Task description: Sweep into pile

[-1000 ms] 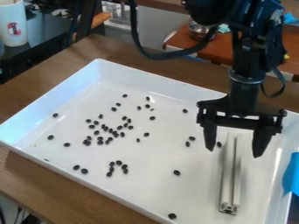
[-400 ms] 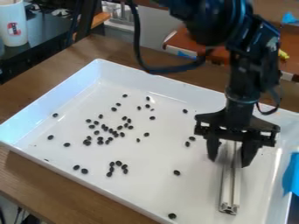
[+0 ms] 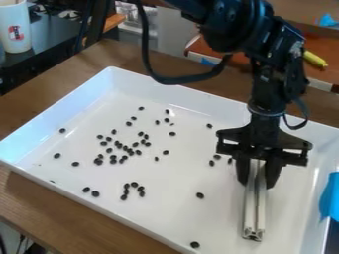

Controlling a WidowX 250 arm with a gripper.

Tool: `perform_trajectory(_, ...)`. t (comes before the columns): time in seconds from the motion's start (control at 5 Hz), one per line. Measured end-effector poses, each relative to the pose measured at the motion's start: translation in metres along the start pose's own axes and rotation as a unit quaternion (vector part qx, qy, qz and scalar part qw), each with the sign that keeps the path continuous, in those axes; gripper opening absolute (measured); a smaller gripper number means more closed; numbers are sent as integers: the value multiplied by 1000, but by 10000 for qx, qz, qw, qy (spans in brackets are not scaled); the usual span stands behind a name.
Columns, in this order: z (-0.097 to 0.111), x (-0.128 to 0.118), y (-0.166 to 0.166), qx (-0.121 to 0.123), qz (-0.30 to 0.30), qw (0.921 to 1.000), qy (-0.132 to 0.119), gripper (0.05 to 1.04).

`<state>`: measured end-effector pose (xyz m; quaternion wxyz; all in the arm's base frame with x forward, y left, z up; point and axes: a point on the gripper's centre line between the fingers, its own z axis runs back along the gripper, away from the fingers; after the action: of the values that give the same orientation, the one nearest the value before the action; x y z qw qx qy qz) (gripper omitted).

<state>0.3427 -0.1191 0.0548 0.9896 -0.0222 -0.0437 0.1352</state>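
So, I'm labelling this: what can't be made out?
All in the camera view:
Far end of the slotted silver metal bar: behind the black two-finger gripper.
Near right corner of the white rectangular tray: cut off by the bottom edge.
What the small black oval pieces are: too small.

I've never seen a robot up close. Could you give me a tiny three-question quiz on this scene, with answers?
1. Fill in the blank: small black pieces lie in a ____ tray.
2. True or false: all those pieces are gathered in one neat pile.
3. What does the claw hold?
a) a sponge
b) a long metal bar
c) a wooden spoon

Key: 1 white; 2 false; 3 b.
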Motion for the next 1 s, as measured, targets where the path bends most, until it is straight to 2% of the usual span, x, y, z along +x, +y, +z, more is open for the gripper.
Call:
perform_trajectory(0.4,3,12,57,-59,252,9992,304,377)
perform_trajectory(0.6,4,13,78,-79,223,9994,260,377)
perform_trajectory(1.0,6,9,126,-114,56,9999,8,377)
